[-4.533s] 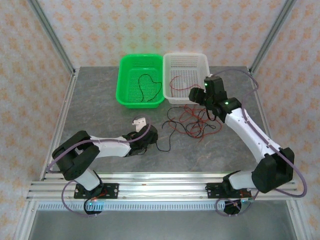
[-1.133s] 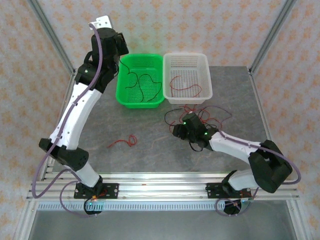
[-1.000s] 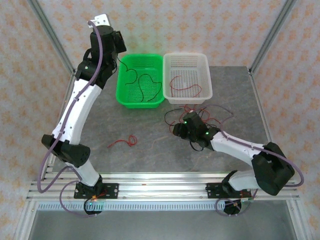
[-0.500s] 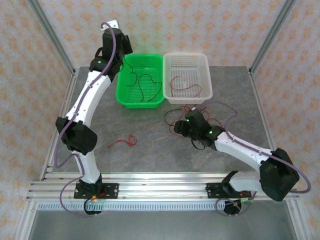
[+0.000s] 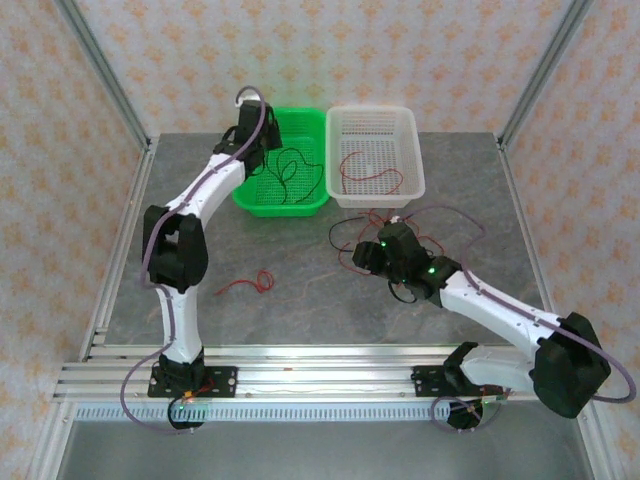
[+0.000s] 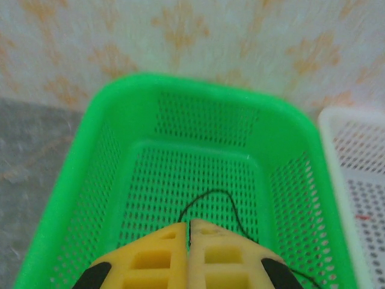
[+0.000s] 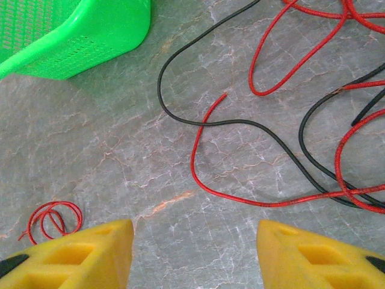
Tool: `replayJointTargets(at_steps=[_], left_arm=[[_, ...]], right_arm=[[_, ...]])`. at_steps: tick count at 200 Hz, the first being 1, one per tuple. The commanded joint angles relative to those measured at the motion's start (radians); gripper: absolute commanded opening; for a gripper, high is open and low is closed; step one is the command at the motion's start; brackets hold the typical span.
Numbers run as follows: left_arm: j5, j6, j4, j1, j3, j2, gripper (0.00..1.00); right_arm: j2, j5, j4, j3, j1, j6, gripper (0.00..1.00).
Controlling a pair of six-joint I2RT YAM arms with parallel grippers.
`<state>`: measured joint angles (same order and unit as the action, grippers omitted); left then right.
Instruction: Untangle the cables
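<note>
My left gripper (image 6: 189,224) is shut, and a thin black cable (image 6: 212,192) runs from between its yellow fingertips down onto the floor of the green basket (image 6: 198,84). In the top view this gripper (image 5: 260,148) hangs over the left side of the green basket (image 5: 285,206), which holds curled black cables (image 5: 292,165). My right gripper (image 7: 195,241) is open well above the table, nothing between its fingers. Ahead of it lie a red cable (image 7: 197,174) and a black cable (image 7: 240,122), crossing each other. The tangle (image 5: 352,236) lies beside the right gripper (image 5: 366,256).
A white basket (image 5: 376,199) stands right of the green one, with a red cable (image 5: 372,179) inside. A small red coil (image 5: 252,282) lies alone on the grey table (image 5: 200,220), also the red coil (image 7: 52,218) by my right gripper's left finger. A corner of the green basket (image 7: 90,36) is near.
The left arm has come down and rightwards from high beside the green basket to over it, still shut on the black cable. The right gripper has shifted slightly right by the tangle.
</note>
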<state>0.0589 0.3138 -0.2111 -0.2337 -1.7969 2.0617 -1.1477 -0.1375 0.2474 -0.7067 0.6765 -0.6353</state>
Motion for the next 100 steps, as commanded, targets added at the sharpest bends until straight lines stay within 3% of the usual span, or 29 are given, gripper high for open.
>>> replayJointTargets(at_steps=[1,17,27,59,82,100], left_arm=[[-0.041,0.028,0.043,-0.010,0.037,0.034,0.00],[-0.028,0.011,0.034,-0.030,0.048,0.058,0.00],[-0.009,-0.005,0.021,-0.047,0.044,0.073,0.06],[0.078,-0.048,-0.050,-0.087,-0.013,0.123,0.40],[0.129,-0.054,-0.101,-0.096,-0.063,0.148,0.58],[0.189,-0.060,-0.149,-0.103,-0.116,0.163,0.67]], right_arm=[[0.015,0.031,0.023,0.015,0.006,-0.012,0.56],[0.015,0.031,0.022,0.014,0.006,-0.012,0.56],[0.014,0.031,0.023,0.012,0.006,-0.011,0.56],[0.015,0.035,0.034,0.000,0.006,-0.006,0.56],[0.020,0.045,0.056,-0.011,0.006,-0.003,0.56],[0.021,0.072,0.097,-0.027,0.006,-0.004,0.56]])
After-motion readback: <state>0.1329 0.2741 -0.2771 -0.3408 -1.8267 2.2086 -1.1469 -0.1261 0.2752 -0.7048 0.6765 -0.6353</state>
